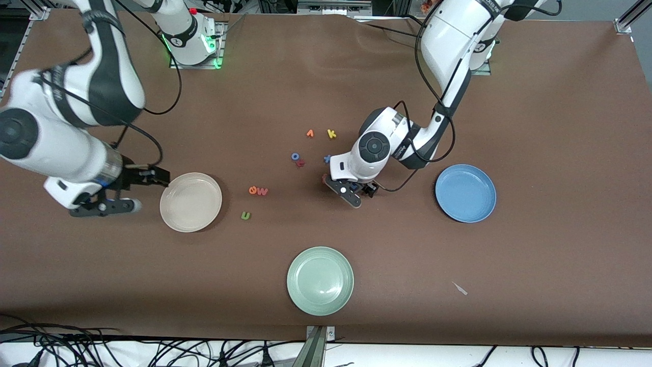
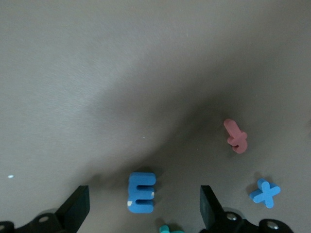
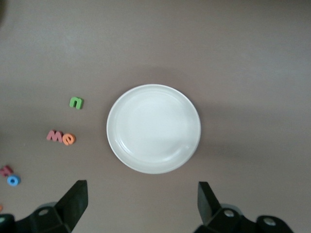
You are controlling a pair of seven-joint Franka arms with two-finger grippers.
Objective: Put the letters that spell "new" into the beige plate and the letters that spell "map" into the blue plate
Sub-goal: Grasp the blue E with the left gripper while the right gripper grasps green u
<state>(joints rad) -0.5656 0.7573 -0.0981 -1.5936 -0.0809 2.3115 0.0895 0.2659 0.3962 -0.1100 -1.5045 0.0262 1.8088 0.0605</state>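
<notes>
My left gripper (image 2: 143, 208) hangs open low over the table, and the light blue m (image 2: 141, 192) lies flat between its fingers, untouched. The teal a (image 2: 170, 229) peeks in beside the m. The yellow p is out of view. The orange e (image 1: 253, 190) and red w (image 1: 262, 191) lie side by side, with the green n (image 1: 245, 215) nearer the camera. The beige plate (image 1: 191, 202) and blue plate (image 1: 465, 192) hold nothing. My right gripper (image 1: 153, 176) is open beside the beige plate (image 3: 153, 128), holding nothing.
A pale green plate (image 1: 320, 280) sits nearest the camera. The red f (image 2: 236, 136) and blue x (image 2: 265, 193) lie close to my left gripper (image 1: 359, 189). Farther from the camera lie the orange v (image 1: 309, 133), the yellow k (image 1: 331, 134) and a blue o (image 1: 295, 156).
</notes>
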